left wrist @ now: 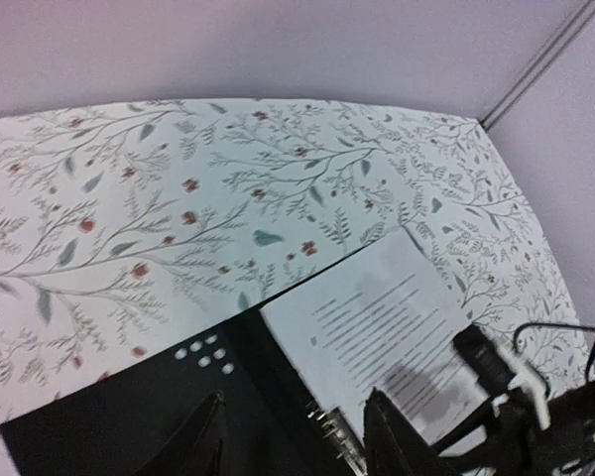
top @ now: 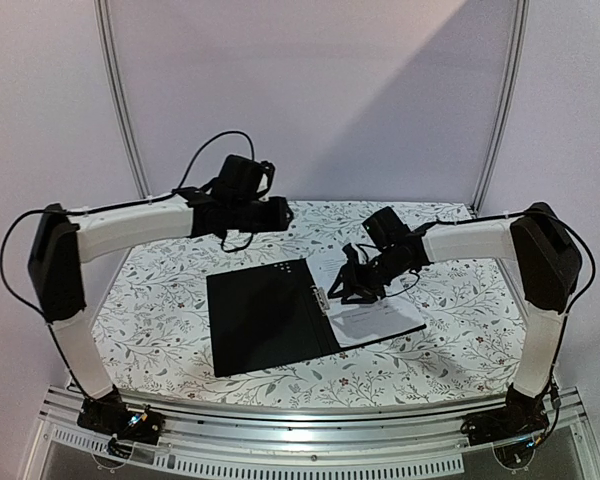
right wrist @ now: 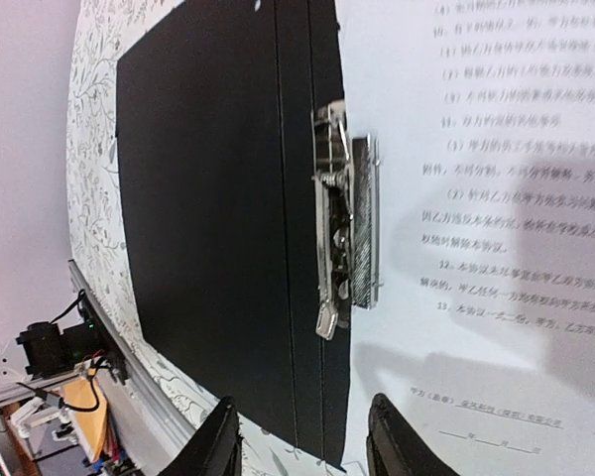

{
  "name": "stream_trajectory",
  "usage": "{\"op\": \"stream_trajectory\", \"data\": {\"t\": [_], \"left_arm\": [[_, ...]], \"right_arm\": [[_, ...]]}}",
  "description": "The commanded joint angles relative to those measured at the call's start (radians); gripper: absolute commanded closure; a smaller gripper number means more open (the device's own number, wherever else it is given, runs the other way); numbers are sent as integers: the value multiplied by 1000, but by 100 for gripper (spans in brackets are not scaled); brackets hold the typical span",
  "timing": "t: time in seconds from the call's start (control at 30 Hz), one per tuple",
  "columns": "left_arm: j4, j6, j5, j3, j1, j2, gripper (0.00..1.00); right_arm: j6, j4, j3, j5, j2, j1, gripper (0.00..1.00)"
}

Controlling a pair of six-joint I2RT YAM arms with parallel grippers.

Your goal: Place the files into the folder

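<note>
The folder (top: 265, 320) lies open on the table, black inside up, with its metal clip (top: 320, 300) along the spine. White sheets with black text (top: 380, 315) lie on its right half. My right gripper (top: 345, 285) hovers low over the clip, open and empty; in the right wrist view its fingers (right wrist: 213, 441) straddle the spine below the clip (right wrist: 342, 223) and the sheet (right wrist: 476, 198). My left gripper (top: 265, 215) is raised behind the folder, open and empty; its view shows the folder (left wrist: 109, 416), clip (left wrist: 337, 436) and sheet (left wrist: 377, 307). No colour leaflet shows.
The floral-patterned tablecloth (top: 160, 290) covers the table. A metal rail (top: 310, 440) runs along the near edge. Grey walls with vertical metal posts (top: 120, 100) stand behind.
</note>
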Motion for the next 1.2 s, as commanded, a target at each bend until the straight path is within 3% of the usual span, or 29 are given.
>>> {"op": "stream_trajectory", "data": {"t": [0.0,0.07,0.17,0.5,0.57,0.6,0.63,0.73,0.87,1.0,1.17], "left_arm": [[-22,18,-98,-278,100,-177,51],[-10,-5,-47,-385,170,-257,44],[-11,-20,6,-515,270,-346,44],[17,49,-288,-717,272,-663,41],[53,8,-399,-797,280,-716,13],[84,-3,-392,-836,296,-726,4],[96,-1,-327,-854,323,-723,2],[106,39,-174,-832,334,-663,13],[31,22,-148,-776,332,-556,14],[22,19,-112,-764,333,-520,15],[-10,-27,-71,-773,328,-485,16]], "right_arm": [[-172,-157,60,223,-45,11,58],[-195,-163,68,265,-47,13,59],[-227,-177,100,326,-35,21,60],[-301,-320,342,450,106,94,65],[-314,-339,390,476,134,111,65],[-317,-351,418,490,147,119,66],[-321,-364,445,503,171,130,66],[-334,-422,564,549,239,165,66],[-346,-476,644,553,321,192,67],[-327,-498,663,553,364,193,76],[-308,-498,665,553,387,195,76]]}}
